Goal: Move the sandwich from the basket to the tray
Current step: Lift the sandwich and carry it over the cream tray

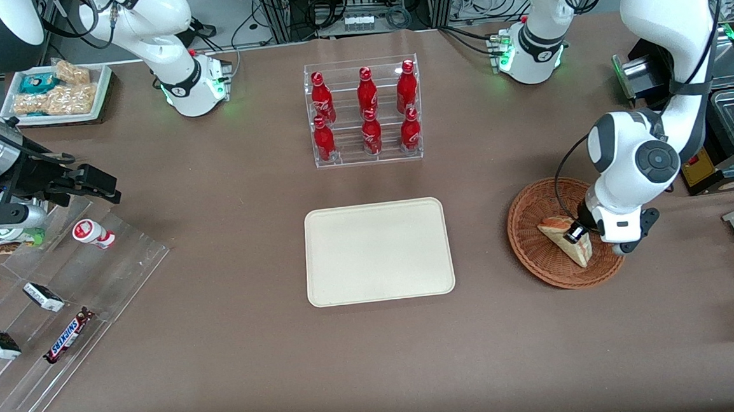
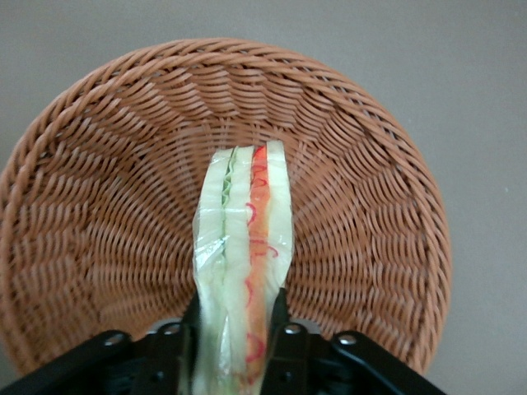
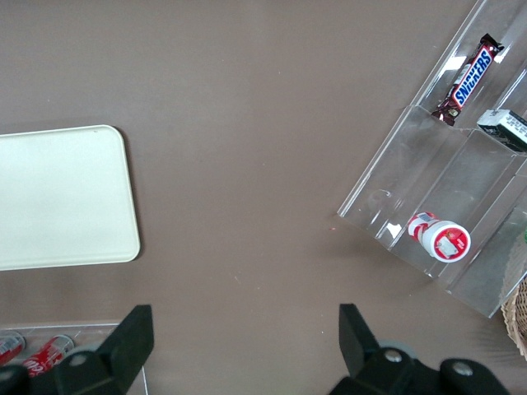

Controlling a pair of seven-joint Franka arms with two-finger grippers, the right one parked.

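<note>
**Sandwich Clamped in Basket: Lift and Transfer Risks**

At lower right of the front view, the end effector is above the basket, fingers closed on the sandwich. The wrist view shows the wedge pinched across its bread faces, the wrapper creased between both pads, its tip over the wicker floor. The tray lies bare at frame centre, well apart from the basket.

Probable faults:
- Slip: the clear wrap is slick and the filling soft; excess squeeze may deform the layers.
- Snag: a shallow lift could catch the wedge on the basket rim.
- Rotation: the wedge could swing about the pads during transit.
</note>
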